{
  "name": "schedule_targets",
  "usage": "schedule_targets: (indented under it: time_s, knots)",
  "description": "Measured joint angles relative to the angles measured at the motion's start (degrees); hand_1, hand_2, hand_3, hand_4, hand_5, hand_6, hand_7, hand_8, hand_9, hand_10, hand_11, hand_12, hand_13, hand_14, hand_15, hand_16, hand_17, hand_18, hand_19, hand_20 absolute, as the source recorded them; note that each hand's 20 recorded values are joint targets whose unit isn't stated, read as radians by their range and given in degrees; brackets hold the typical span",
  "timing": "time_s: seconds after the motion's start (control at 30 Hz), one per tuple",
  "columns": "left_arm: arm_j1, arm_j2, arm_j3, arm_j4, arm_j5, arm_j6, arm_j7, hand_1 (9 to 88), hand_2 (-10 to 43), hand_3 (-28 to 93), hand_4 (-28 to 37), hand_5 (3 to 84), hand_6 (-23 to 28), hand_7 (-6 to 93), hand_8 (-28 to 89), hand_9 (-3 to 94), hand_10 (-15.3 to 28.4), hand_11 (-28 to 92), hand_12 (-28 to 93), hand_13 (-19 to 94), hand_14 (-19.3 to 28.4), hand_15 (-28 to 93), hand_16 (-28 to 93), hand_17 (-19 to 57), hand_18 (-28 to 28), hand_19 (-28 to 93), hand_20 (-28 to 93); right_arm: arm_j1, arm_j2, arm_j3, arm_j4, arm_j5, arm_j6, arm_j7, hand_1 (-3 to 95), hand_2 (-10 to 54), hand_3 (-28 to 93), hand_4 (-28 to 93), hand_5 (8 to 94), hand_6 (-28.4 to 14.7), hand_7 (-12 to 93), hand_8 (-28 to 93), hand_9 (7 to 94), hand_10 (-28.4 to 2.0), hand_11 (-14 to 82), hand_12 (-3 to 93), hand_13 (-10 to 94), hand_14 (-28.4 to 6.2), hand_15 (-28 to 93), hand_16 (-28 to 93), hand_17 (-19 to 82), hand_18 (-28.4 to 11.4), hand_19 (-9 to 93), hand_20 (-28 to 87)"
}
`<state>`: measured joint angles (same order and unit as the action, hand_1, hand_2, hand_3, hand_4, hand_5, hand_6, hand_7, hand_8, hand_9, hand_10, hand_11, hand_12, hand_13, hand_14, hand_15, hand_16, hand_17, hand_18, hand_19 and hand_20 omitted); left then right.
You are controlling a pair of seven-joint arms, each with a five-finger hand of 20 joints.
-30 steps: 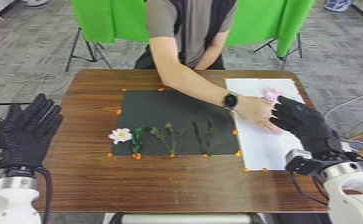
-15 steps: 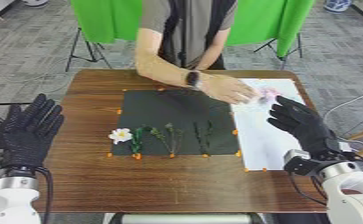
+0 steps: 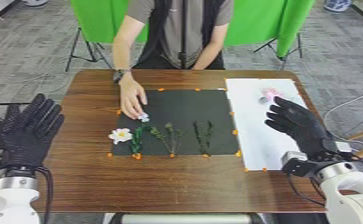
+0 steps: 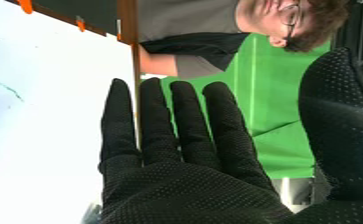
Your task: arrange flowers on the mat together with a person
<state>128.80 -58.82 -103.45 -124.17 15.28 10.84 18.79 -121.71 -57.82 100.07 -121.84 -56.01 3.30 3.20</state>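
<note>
Black mat, flat: white flower, yellow-centred, face up, at the near left corner; leafy stem beside it; branching stems and dark sprigs towards the near edge; small pale blossom near the left edge. White mat: pink blossom near the far edge.

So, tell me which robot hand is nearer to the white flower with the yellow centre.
Left. The left hand is by the left edge of the table, level with the white flower; the right hand is beyond the dark mat, over the white mat.
</note>
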Motion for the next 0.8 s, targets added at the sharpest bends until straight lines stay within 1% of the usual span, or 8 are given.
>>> schedule_targets:
  time_s: [0.13,0.23,0.4,0.6,0.67,0.73,0.8]
  knots:
    - [0.05,0.0,-0.03,0.0,-0.41,-0.22,0.08,25.9,15.2,66,-28.3,40.9,7.8,11.9,-10,33.1,12.7,16,6,22,11.6,20,-7,-5.3,10.4,24,9,-0.02,0.01,0.14,-0.04,-1.18,0.0,0.02,29.3,-5.1,73,-23,33.7,-4.7,14,-10,36.0,-14.6,4.9,15.1,30,-11.8,10,17,13,-11.8,32,10]
    - [0.13,0.0,-0.07,0.0,-0.58,-0.29,0.17,25.8,15.1,66,-28.3,40.9,7.8,11.9,-10,33.0,12.6,16,6,22,11.5,20,-7,-5.3,10.5,24,9,-0.06,0.05,0.33,-0.2,-5.16,0.01,0.39,29.4,-5.5,74,-23,33.3,-5.0,14,-10,35.0,-15.2,4.7,15.2,28,-11.8,10,17,13,-11.0,30,9]
    - [0.34,-0.04,-0.2,0.0,-0.75,-0.36,0.26,26.1,14.8,66,-28.3,40.8,7.7,11.9,-10,33.0,12.6,16,6,22,11.5,20,-7,-5.3,10.5,24,9,-0.3,0.41,0.78,-0.71,-18.75,0.15,0.93,29.7,-6.0,74,-24,32.6,-5.1,14,-10,33.5,-15.0,4.2,15.3,26,-11.7,9,16,12,-10.4,28,9]
    - [0.38,-0.05,-0.19,0.0,-1.06,-0.41,0.41,26.2,14.8,66,-28.3,40.8,7.7,12.0,-10,33.0,12.7,16,6,22,11.5,20,-7,-5.3,10.5,24,9,-0.56,1.58,1.49,-0.96,-26.55,0.93,1.46,30.9,-7.9,75,-24,32.3,-4.6,14,-10,32.3,-14.4,3.5,15.5,25,-11.4,8,16,12,-9.8,26,8]
    - [0.41,-0.04,-0.18,0.0,-1.2,-0.41,0.46,26.3,14.8,66,-28.3,40.8,7.7,11.9,-10,33.0,12.7,16,6,22,11.5,19,-7,-5.3,10.5,24,9,-0.6,2.18,1.67,-0.96,-31.81,1.45,2.01,31.9,-8.6,76,-24,32.3,-4.2,15,-10,32.0,-14.2,3.4,15.5,24,-11.0,7,16,12,-9.1,25,8]
    - [0.45,-0.04,-0.15,0.0,-1.82,-0.48,0.66,26.3,14.8,66,-28.3,40.9,7.7,11.9,-10,33.1,12.6,16,6,22,11.5,19,-7,-5.3,10.5,24,9,-0.54,2.87,1.69,-0.8,-38.57,1.8,2.74,33.2,-9.0,76,-25,32.3,-4.1,15,-10,31.3,-14.1,3.1,15.6,23,-11.1,6,16,12,-8.6,24,8]
    - [0.47,-0.04,-0.1,0.0,-3.06,-0.59,0.97,26.2,14.8,66,-28.3,40.9,7.7,11.9,-10,33.1,12.6,16,6,22,11.5,20,-7,-5.3,10.5,24,9,-0.24,3.61,1.65,-0.32,-44.38,1.84,3.81,33.3,-9.3,76,-25,32.2,-4.0,15,-10,30.6,-13.9,2.6,15.7,21,-11.2,5,16,11,-8.3,23,8]
